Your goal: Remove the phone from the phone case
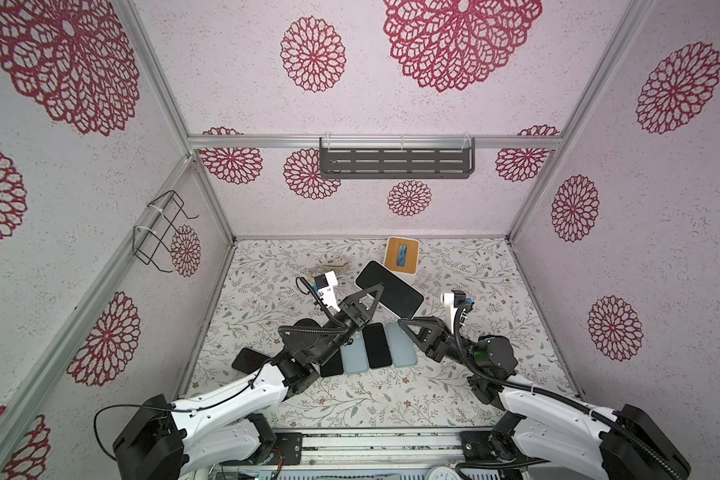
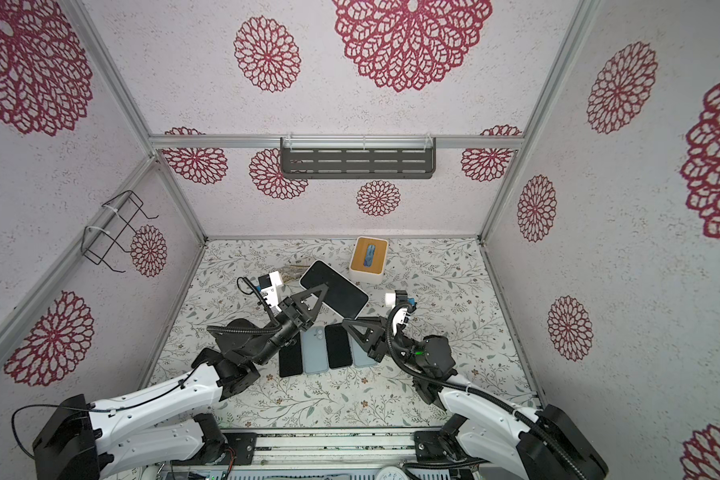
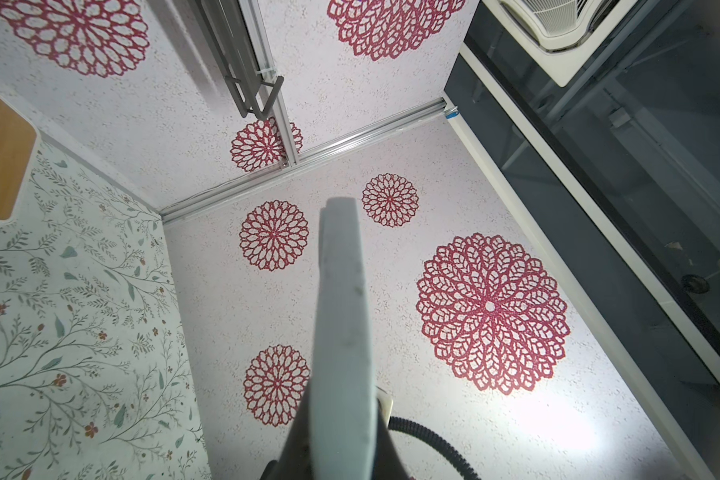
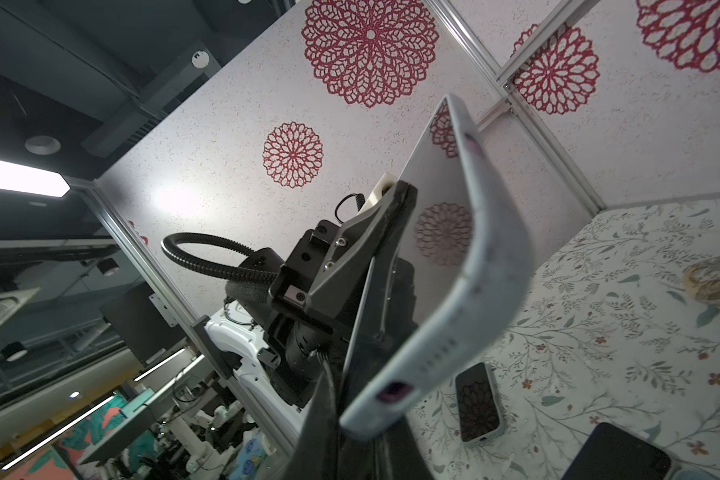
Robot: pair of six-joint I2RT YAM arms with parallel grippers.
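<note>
tissue box (image 1: pixel 393 261) at table's back; grey shelf (image 1: pixel 395 162) on wall

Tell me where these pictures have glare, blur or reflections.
Left wrist view: the phone case is blurred close to the lens, and a glare patch whitens the wall. Right wrist view: the phone mirrors the wall flowers; the ceiling lamp is blown out.
</note>
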